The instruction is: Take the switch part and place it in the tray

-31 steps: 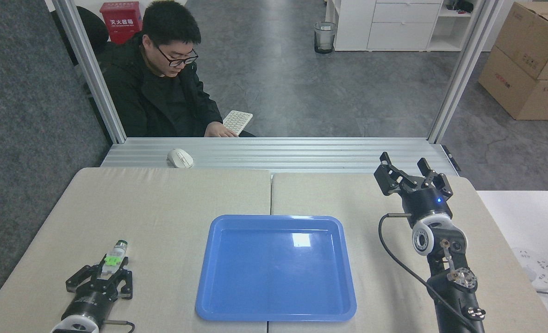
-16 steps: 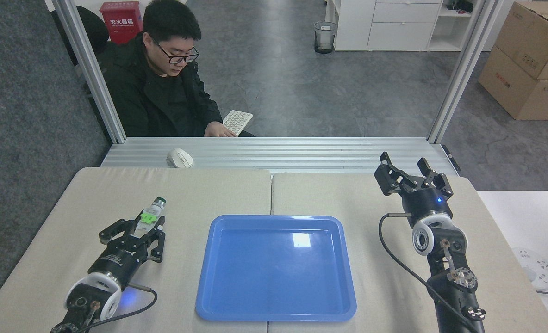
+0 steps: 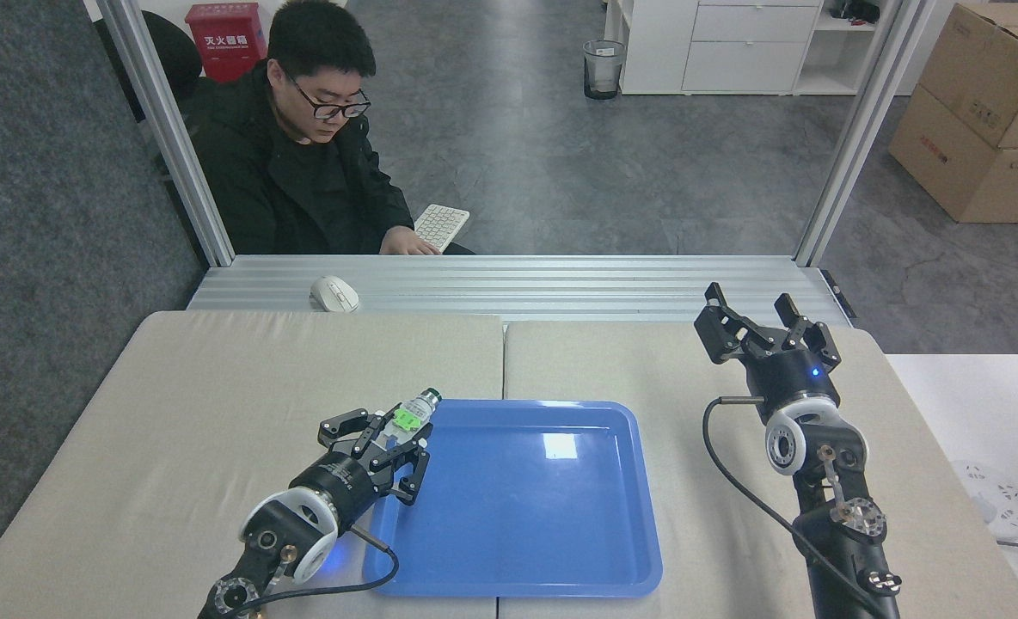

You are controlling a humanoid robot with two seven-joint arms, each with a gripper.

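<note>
Our left tool (image 3: pixel 395 438) is clamped on the switch part (image 3: pixel 409 413), green block between the fingers, dark-tipped silvery end pointing up and away to the right. Half a second ago this tool was well left of the tray (image 3: pixel 518 550), over bare tabletop (image 3: pixel 217 387); a second ago it sat lower still, near the tabletop's near-left corner. Now it has moved right and hangs over the tray's left rim, close to the far-left corner. The part's tip reaches just inside the tray's outline; the part is held up, not resting in the tray.

Our right tool (image 3: pixel 763 322) is unchanged across all three frames: fingers spread wide, holding nothing, over the far right of the tabletop, well apart from the tray.

Tray position unchanged.
</note>
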